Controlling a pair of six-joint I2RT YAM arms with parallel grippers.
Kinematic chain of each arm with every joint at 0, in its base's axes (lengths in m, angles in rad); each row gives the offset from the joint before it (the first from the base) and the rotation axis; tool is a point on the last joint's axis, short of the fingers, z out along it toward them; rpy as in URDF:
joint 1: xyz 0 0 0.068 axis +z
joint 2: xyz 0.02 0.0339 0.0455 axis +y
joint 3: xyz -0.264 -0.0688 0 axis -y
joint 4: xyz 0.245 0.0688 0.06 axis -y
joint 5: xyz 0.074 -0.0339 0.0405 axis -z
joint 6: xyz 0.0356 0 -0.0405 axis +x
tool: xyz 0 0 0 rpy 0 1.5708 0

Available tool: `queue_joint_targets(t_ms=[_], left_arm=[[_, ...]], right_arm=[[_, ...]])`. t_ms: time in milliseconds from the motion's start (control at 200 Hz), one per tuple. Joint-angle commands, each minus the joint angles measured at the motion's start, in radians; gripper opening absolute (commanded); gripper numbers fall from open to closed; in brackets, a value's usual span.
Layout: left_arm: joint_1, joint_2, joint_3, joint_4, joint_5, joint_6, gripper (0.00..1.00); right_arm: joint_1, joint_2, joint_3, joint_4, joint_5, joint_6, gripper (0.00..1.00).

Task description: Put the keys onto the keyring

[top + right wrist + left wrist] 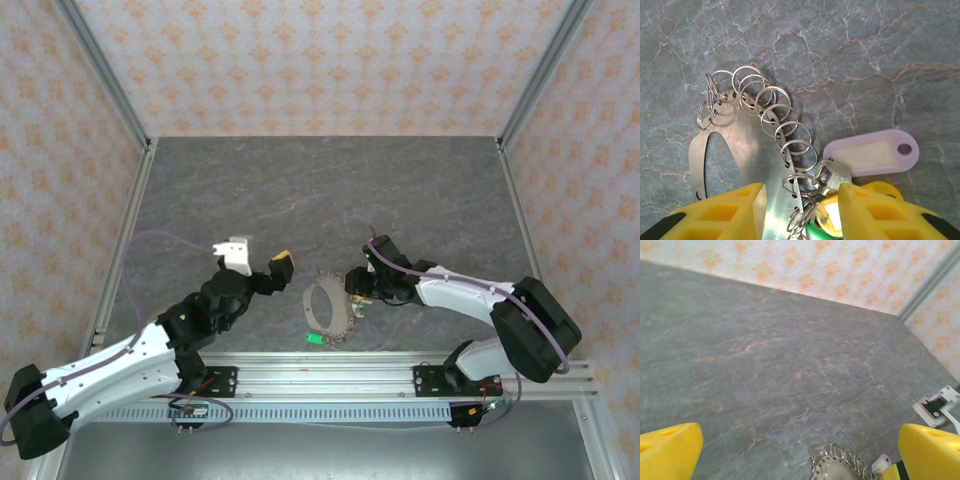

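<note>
The keyring [747, 150] is a flat metal band with an oval hole, fringed with small split rings, lying on the grey table [330, 200]. My right gripper [800, 192] straddles its band. One yellow finger [720, 212] touches the band's edge; the other sits over a key [836, 175] with a lilac tag [870, 152]. Yellow [832, 217] and green tags crowd between the jaws. From above, the right gripper [357, 292] is at the keyring [338, 318], with a green tag [315, 340] in front. My left gripper [262, 260] hovers left of it, wide open and empty [800, 452].
An aluminium rail [400, 365] runs along the near edge, just in front of the green tag. Patterned walls and metal posts [105, 75] close in the table on three sides. In the left wrist view the keyring's far edge [835, 469] sits low, with bare tabletop beyond.
</note>
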Motion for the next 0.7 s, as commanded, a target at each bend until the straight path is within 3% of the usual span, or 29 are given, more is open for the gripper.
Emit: queue_joint_targets(t_ms=[0, 300, 535, 691], left_arm=[[0.003, -0.053, -0.052, -0.154, -0.086, -0.242, 1.00], [0.002, -0.056, -0.076, -0.271, 0.073, -0.334, 1.00], [0.002, 0.100, -0.107, -0.146, 0.267, -0.379, 1.00], [0.004, 0.241, -0.053, -0.102, 0.310, -0.384, 1.00]], right_arm=[[0.010, -0.034, -0.003, -0.036, 0.057, 0.061, 0.42], [0.011, -0.113, -0.068, -0.040, 0.041, 0.073, 0.43], [0.031, -0.096, -0.084, -0.028, 0.000, 0.057, 0.42], [0.032, -0.081, -0.080, -0.032, -0.001, 0.056, 0.42]])
